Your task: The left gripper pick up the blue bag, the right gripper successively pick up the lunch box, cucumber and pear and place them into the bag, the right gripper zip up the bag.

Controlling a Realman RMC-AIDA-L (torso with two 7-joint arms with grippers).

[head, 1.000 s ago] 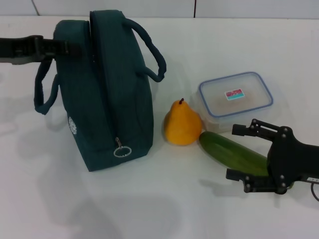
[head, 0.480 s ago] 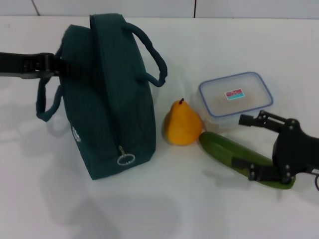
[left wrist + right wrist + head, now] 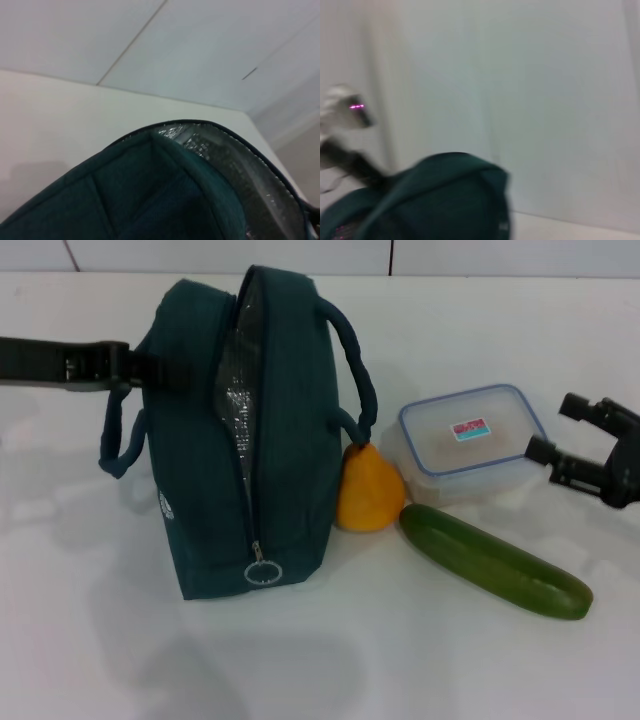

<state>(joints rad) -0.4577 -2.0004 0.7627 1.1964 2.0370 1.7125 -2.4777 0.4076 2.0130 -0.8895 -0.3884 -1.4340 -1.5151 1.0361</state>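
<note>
The blue bag (image 3: 285,470) stands left of centre, its zipper open and silver foil lining (image 3: 238,390) showing. My left gripper (image 3: 160,372) reaches in from the left and is shut on the bag's left side wall near its top. The pear (image 3: 370,498) stands against the bag's right side. The lunch box (image 3: 472,438) lies behind the cucumber (image 3: 495,560). My right gripper (image 3: 555,427) is open and empty, just right of the lunch box. The left wrist view shows the bag's top (image 3: 150,200). The right wrist view shows the bag (image 3: 435,200) blurred.
Everything lies on a white table (image 3: 400,660). A white wall (image 3: 300,255) runs along the table's far edge. My left arm (image 3: 342,112) shows faintly in the right wrist view.
The bag has shifted right and its mouth has opened, showing the foil. My right gripper has moved from over the cucumber to beside the lunch box's right end.
</note>
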